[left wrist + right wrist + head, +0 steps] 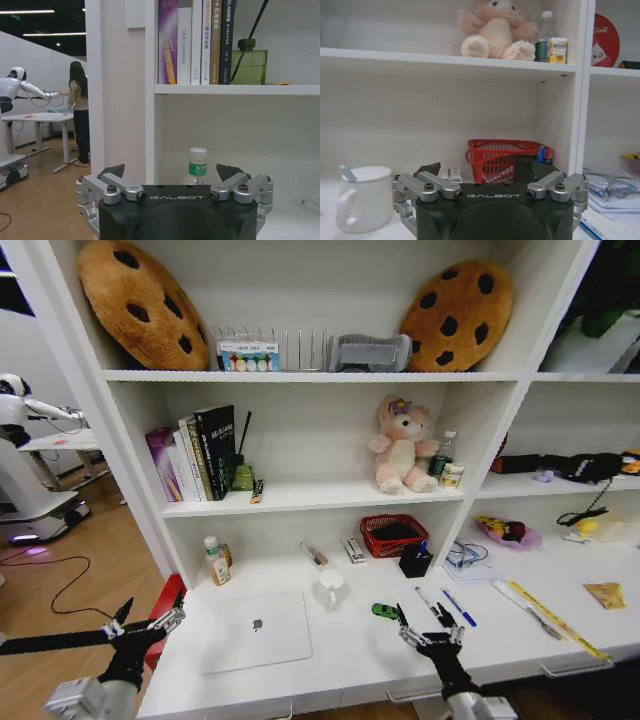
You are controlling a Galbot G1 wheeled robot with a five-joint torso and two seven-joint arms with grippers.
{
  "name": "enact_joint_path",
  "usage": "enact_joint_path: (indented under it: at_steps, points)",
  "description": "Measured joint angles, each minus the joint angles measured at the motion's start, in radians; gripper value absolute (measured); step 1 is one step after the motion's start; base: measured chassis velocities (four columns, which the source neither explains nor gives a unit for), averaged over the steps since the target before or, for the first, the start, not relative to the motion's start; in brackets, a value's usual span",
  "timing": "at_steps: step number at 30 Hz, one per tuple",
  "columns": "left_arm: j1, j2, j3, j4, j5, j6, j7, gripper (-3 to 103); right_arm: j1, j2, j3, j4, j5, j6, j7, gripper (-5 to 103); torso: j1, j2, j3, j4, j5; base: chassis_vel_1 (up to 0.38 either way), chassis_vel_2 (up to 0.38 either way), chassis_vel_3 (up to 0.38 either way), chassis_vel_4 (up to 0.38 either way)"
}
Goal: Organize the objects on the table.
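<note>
White GALBOT lettering on both black wrists, left pincer (147,626) wide, right pincer (429,626) wide, silver laptop (255,631) closed.

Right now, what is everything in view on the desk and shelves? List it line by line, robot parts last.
laptop: one, silver, closed, flat on the table's front left.
toy car: one, green, mid-desk.
pens: a few, blue and dark, right of the car.
mug: one, white, behind the laptop.
basket: one, red mesh, at the back.
ruler: one, yellow, desk's right.
bottle: one, pale with green label, back left.
books: a row, mixed colours, middle shelf.
plush toy: one, pink, middle shelf.
cookie cushions: two, brown, top shelf.
left gripper: fingers open, off the desk's left edge.
right gripper: fingers open, over the front edge near the pens.
</note>
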Motion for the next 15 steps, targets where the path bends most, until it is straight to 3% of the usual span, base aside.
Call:
enact_joint_path:
  at_steps: [5, 8, 12, 15]
  points:
    - [0.0, 0.001, 0.0, 0.001, 0.0, 0.0, 0.001, 100, -0.008, -0.061, 0.059, -0.083, 0.044, 0.036, -0.046, 100, 0.0, 0.0, 0.0, 0.0, 0.0004, 0.0, 0.0, 0.0, 0.0]
    - [-0.001, 0.002, 0.0, 0.001, 0.0, 0.0, 0.001, 100, 0.008, -0.112, 0.086, -0.127, 0.068, 0.061, -0.183, 100, 0.0, 0.0, 0.0, 0.0003, 0.0005, 0.0, 0.0, 0.0, 0.0]
    - [-0.001, 0.002, 0.001, 0.001, 0.0, 0.0, 0.001, 100, 0.01, -0.115, 0.094, -0.127, 0.076, 0.072, -0.223, 100, 0.0, 0.0, 0.0, 0.0003, 0.0002, 0.0, 0.0, 0.0, 0.0]
    - [-0.001, 0.002, 0.001, 0.002, 0.0, 0.0, 0.001, 100, 0.022, -0.088, 0.086, -0.134, 0.077, 0.125, -0.263, 100, 0.0, 0.0, 0.0, 0.0002, 0.0003, 0.0, 0.0, 0.0, 0.0]
